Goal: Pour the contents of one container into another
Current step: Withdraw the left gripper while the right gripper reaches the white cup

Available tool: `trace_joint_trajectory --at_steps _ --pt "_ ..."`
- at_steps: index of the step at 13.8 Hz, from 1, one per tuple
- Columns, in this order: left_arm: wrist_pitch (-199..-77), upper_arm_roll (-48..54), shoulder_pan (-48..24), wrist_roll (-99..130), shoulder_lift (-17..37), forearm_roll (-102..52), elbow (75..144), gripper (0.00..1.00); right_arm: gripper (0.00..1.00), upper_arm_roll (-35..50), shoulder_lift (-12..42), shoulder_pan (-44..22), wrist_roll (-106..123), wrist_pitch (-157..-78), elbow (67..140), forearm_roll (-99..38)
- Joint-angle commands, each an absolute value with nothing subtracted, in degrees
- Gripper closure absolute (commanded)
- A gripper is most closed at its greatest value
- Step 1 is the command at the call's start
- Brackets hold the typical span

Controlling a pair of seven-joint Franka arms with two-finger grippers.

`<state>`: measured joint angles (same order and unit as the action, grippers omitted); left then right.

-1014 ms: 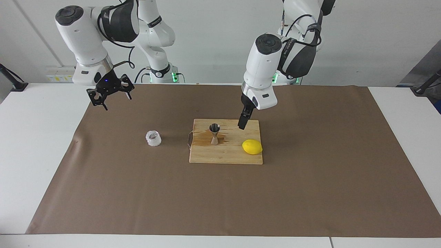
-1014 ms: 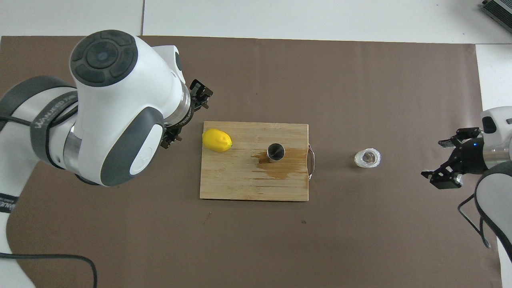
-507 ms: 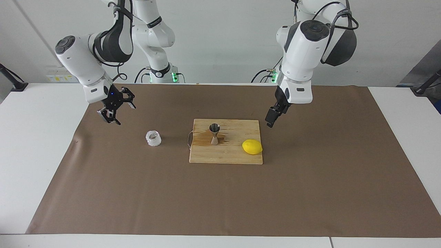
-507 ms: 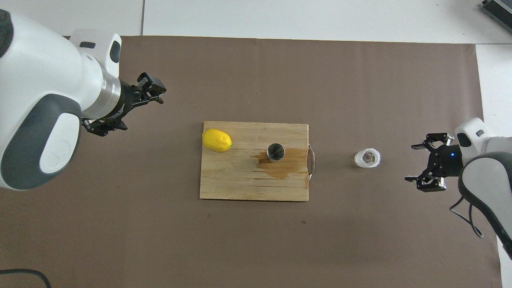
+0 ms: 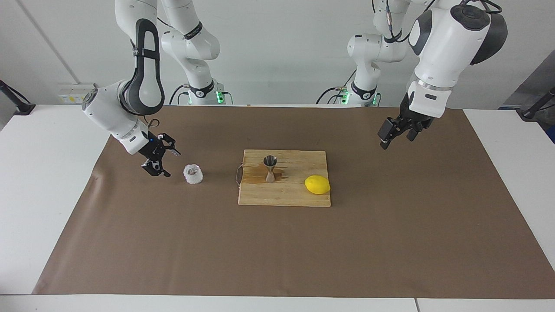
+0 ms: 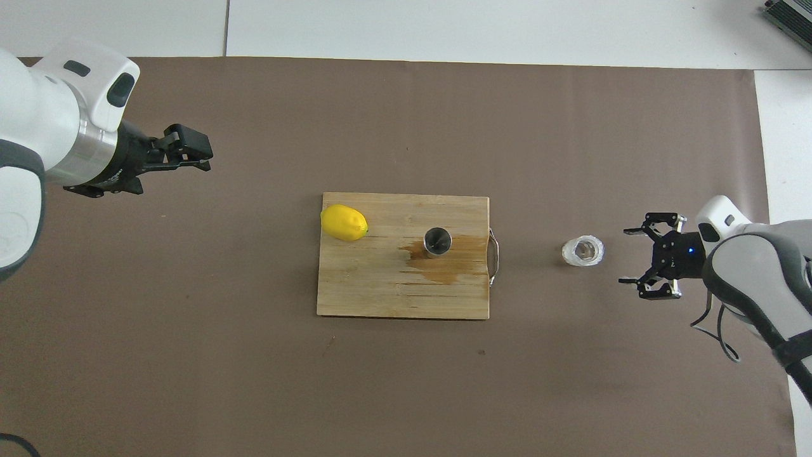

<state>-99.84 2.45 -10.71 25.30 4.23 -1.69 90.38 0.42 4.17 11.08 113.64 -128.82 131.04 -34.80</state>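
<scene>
The right gripper (image 5: 164, 163) (image 6: 636, 264) hangs low over the brown paper mat (image 5: 277, 242) (image 6: 406, 381), its fingers spread wide and pointed at the clear ribbed cup (image 5: 193, 173) (image 6: 583, 251). It is just beside the cup, on the side toward the right arm's end of the table, and is not touching it; nothing lies between the fingers.

The cup stands upright on the mat, near the wooden cutting board (image 5: 299, 197) (image 6: 368, 292) and off the board's metal-handled edge. The steel jigger (image 5: 270, 168) (image 6: 438, 242) stands upright on the board, at the handle end, on a dark wet stain (image 5: 256, 175) (image 6: 453, 270) that spreads over the wood. A lemon (image 5: 317, 184) (image 6: 344, 222) lies on the board at the end toward the left arm, well apart from the jigger.

The left gripper (image 5: 385, 139) (image 6: 196, 155) waits raised over bare mat, well off the board's lemon end, with its fingers spread wide and nothing in them.
</scene>
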Motion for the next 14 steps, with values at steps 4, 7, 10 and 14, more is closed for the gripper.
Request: trace_joint_trajectory --at_steps 4,7,10,14 --pt "-96.94 2.9 -5.9 4.34 1.76 -0.88 92.11 0.0 0.0 0.7 7.55 11.16 121.35 -129.99 131.4 -42.07" --pt "-96.42 2.9 -4.14 -1.3 1.76 -0.88 91.94 0.0 0.0 0.88 9.23 10.64 124.8 -132.36 130.96 -44.82" --pt "-93.96 2.9 -4.04 -6.75 1.5 1.93 90.97 0.0 0.0 0.97 10.55 9.67 126.03 -132.45 130.87 -46.75" --pt "-94.22 2.9 -2.46 -10.02 0.44 1.58 91.84 0.0 0.0 0.97 12.66 9.58 126.47 -131.4 130.52 -49.92"
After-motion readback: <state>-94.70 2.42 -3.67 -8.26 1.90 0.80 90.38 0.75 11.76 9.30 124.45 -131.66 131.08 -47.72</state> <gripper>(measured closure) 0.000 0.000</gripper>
